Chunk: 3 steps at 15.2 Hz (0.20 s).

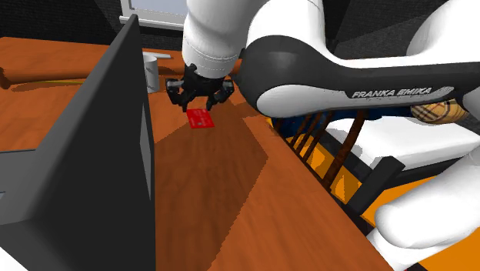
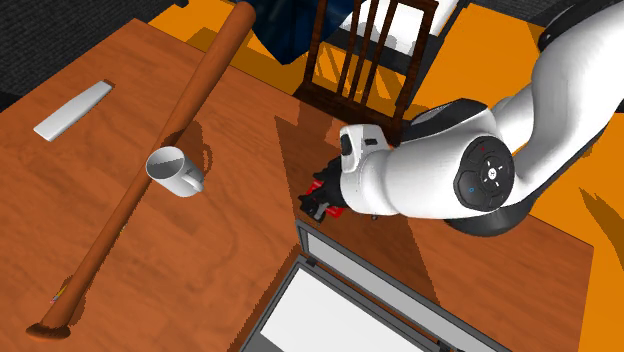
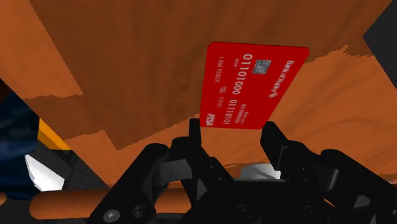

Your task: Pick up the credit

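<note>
A red credit card (image 3: 251, 83) with white print sits between my two black fingers, which press against its long edges near one end. The rest of the card sticks out beyond the fingertips over the brown wooden table (image 3: 127, 63). From the shoulder view the card (image 1: 201, 118) is just under my gripper (image 1: 201, 106), close to the table top, and I cannot tell whether it still touches the wood. In the second exterior view a red sliver of the card (image 2: 322, 187) shows beside the gripper (image 2: 322, 198), below the white wrist.
A dark open laptop (image 1: 100, 154) stands close on the shoulder view's left. A white mug (image 2: 175, 170) lies beside a long wooden bat (image 2: 170, 130), with a flat white bar (image 2: 72, 108) farther off. A wooden chair (image 2: 360, 50) stands at the table's edge.
</note>
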### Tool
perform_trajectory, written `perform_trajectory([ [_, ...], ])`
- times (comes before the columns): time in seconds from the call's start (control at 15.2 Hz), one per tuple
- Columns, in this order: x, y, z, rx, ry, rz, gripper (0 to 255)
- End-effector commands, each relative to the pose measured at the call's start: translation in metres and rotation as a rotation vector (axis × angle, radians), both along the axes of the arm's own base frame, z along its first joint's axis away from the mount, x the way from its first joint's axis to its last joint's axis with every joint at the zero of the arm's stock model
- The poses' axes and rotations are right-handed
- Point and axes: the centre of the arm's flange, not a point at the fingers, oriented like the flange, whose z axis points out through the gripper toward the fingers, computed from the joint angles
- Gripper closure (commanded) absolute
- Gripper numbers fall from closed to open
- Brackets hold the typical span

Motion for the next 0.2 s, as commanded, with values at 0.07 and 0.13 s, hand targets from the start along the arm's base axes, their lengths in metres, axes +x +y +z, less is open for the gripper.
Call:
perform_trajectory([
  [0.07, -0.0006, 0.0004, 0.0122, 0.0, 0.0, 0.0, 255],
  [0.13, -0.0006, 0.0004, 0.0122, 0.0, 0.0, 0.0, 255],
])
